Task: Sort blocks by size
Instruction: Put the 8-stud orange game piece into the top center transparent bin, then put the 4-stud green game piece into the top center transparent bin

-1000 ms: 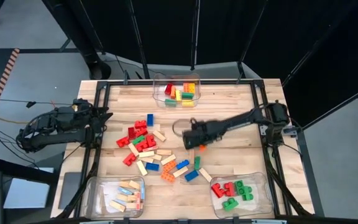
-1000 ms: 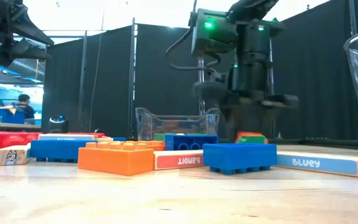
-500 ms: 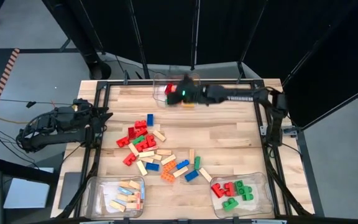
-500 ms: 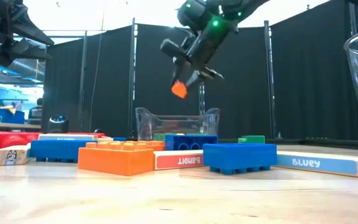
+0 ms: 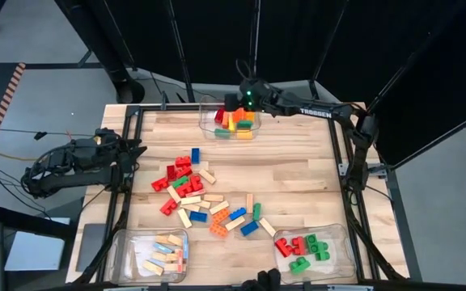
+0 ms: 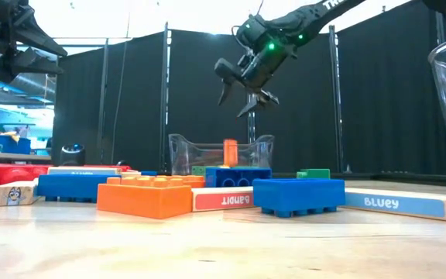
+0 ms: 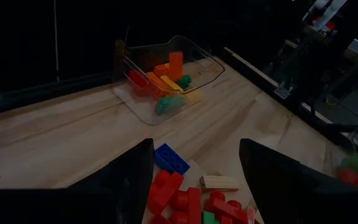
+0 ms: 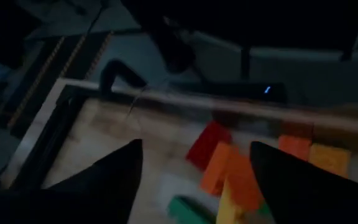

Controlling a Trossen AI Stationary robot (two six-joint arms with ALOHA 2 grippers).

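Loose blocks, studded bricks in several colours and pale wooden bars, lie in a pile on the table's middle. My right gripper hangs open above the clear far bin, pointing slantwise down with nothing between its fingers. Right below it, an orange block stands on end inside that bin among red, yellow and green blocks. My left gripper waits open at the table's left edge, holding nothing.
A clear bin at the near left holds wooden bars. Another clear bin at the near right holds red and green bricks. Bare wood lies between the pile and the far bin. Black frame rails run along the table's sides.
My right gripper has lifted a small orange block off the table's middle and carried it up toward the far edge, tipping from straight down to slanting. Over the far bin it opened and let go. The block now stands in that bin.
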